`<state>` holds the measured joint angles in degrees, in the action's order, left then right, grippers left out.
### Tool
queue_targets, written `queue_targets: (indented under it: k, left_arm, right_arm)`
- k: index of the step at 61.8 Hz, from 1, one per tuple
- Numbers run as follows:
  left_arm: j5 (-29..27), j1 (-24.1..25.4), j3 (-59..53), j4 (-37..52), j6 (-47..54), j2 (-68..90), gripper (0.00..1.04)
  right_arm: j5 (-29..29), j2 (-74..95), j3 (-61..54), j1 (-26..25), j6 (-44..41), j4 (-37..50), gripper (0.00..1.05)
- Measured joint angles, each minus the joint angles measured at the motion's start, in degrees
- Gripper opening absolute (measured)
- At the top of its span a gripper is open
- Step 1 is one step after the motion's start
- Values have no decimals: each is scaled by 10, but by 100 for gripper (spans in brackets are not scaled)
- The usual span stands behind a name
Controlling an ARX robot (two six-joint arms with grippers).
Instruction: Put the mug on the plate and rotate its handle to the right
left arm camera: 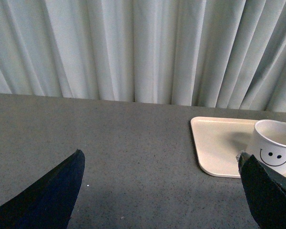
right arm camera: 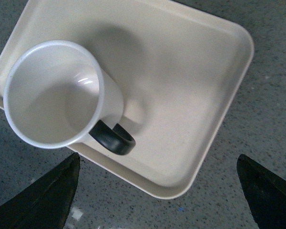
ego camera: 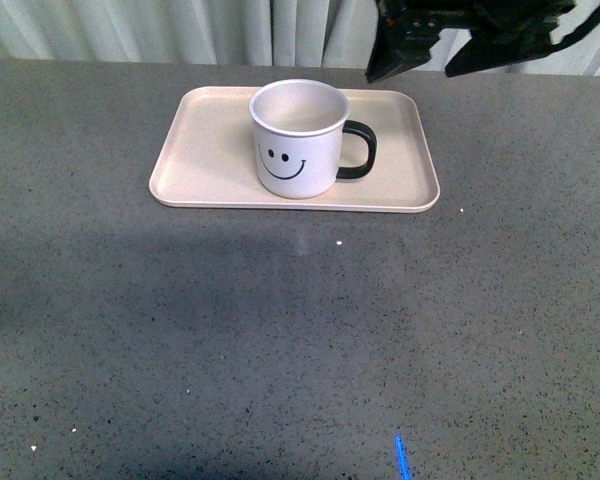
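The mug [ego camera: 298,140] stands upright mid-plate [ego camera: 200,150], handle [ego camera: 360,150] toward the plate's right edge as asked, so the right gripper [ego camera: 413,62] above its far right corner and the left gripper [left arm camera: 157,191], well clear, both gape wide, empty.

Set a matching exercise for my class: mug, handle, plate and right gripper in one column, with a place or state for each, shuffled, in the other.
Column one
1. mug
2. handle
3. plate
4. right gripper

Column two
A. lies flat on the grey table
B. open, raised above the tabletop, holding nothing
C. black loop, pointing right in the front view
D. stands upright on the plate, smiley face towards the robot

Pairs: 1-D, 2-C, 3-A, 4-B
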<state>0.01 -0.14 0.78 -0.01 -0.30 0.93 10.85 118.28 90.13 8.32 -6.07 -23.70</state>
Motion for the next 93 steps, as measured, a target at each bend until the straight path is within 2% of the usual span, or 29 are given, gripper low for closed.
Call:
queue_targets:
  k: [13, 50, 54, 59, 71, 82, 93]
  left_arm:
    - [0, 0, 0, 0, 0, 0, 95]
    - [0, 0, 0, 0, 0, 0, 95]
    - [0, 0, 0, 0, 0, 0, 95]
    - [0, 0, 0, 0, 0, 0, 95]
    - [0, 0, 0, 0, 0, 0, 95]
    - [0, 0, 0, 0, 0, 0, 95]
    - [0, 0, 0, 0, 0, 0, 95]
  right_arm:
    - [-15, 65, 87, 32, 2, -38, 96]
    - [-34, 165, 203, 45, 5, -93, 93]
    - [-37, 172, 213, 45, 5, -99, 82]
    - [-40, 185, 232, 45, 5, -108, 61]
    - [-45, 200, 261, 45, 5, -129, 33]
    - [-42, 217, 312, 47, 5, -166, 2]
    - [-40, 239, 368, 49, 3, -203, 2]
